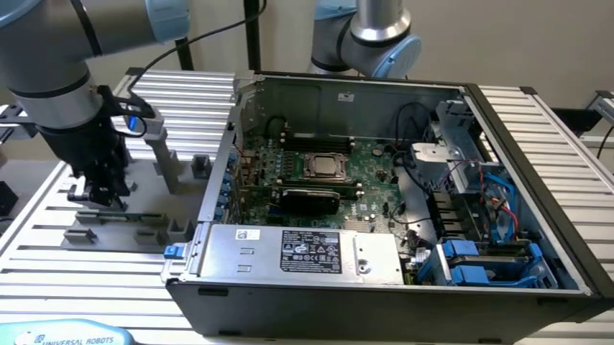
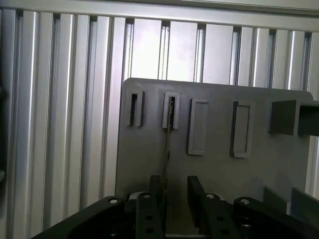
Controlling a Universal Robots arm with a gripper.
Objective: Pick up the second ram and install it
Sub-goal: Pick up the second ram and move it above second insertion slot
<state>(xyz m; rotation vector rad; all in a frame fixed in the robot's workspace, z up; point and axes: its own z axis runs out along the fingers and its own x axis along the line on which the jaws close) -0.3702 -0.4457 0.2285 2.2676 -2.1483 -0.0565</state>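
Near desk (image 1: 57, 273) left edge: gripper (image 1: 96, 194) low over grey holder (image 1: 125, 215). Gripper (image 2: 175, 186) open, fingers spread. Ram (image 2: 167, 134) upright on edge in a holder (image 2: 214, 174) slot, between the fingers, close to one. Further right, open computer case (image 1: 336, 93), motherboard (image 1: 369, 162) exposed.

— Where does the exterior view sit?
— High and set back, angled down over the open computer case (image 1: 364, 309) and the slatted counter (image 1: 561, 136).
— And the wrist view?
— Close in, looking past the end effector (image 2: 175, 196) onto the grey fixture plate (image 2: 214, 169). Both views share that plate and the counter's slats.
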